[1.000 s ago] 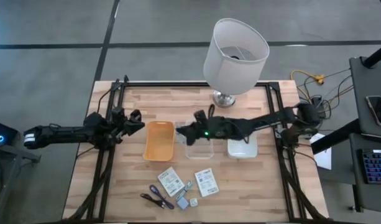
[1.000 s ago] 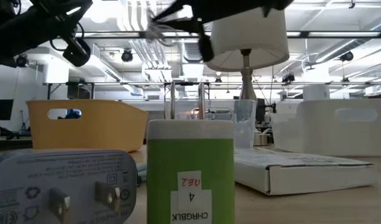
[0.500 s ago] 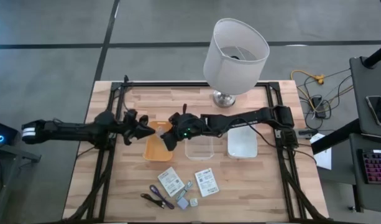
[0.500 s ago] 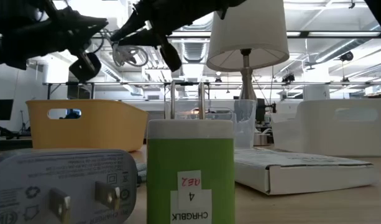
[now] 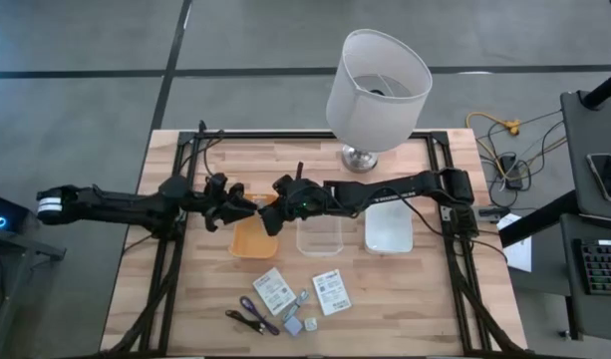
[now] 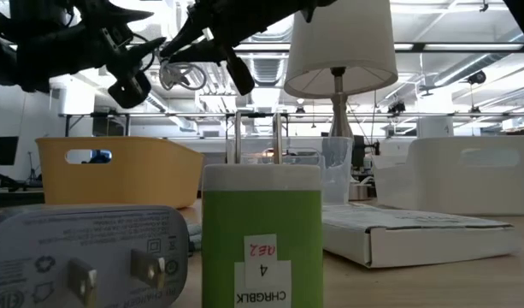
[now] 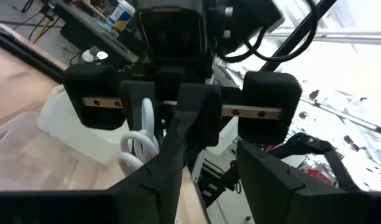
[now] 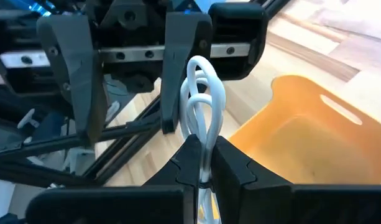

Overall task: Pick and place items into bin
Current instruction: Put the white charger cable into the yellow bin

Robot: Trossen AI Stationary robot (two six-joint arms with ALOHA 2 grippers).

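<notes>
A pale coiled cable (image 8: 206,93) hangs in the air over the orange bin (image 5: 253,237), with my right gripper (image 5: 268,214) shut on it. My left gripper (image 5: 243,209) faces it from the table's left, open. The cable lies beside one left finger (image 8: 174,81), outside the gap; whether they touch I cannot tell. Two white printed packets (image 5: 273,291) (image 5: 332,291), dark cords (image 5: 250,319) and small cubes (image 5: 293,324) lie flat on the table near its front edge. My right gripper pinches the bunched strands of the cable (image 8: 204,146) between its two fingers. The fingers come roughly level from the table's right. The cable's loops (image 6: 180,75) stand out beyond the fingertips, lifted clear above the orange bin.
A clear bin (image 5: 320,235) and a white bin (image 5: 388,234) stand to the right of the orange one. The big white lamp (image 5: 377,80) stands at the far edge. Black frame rails run along the table's left and right sides.
My right gripper has carried the cable toward the table's left, from above the clear bin to above the orange bin. My left gripper has moved toward the right, up to the cable, and has opened.
</notes>
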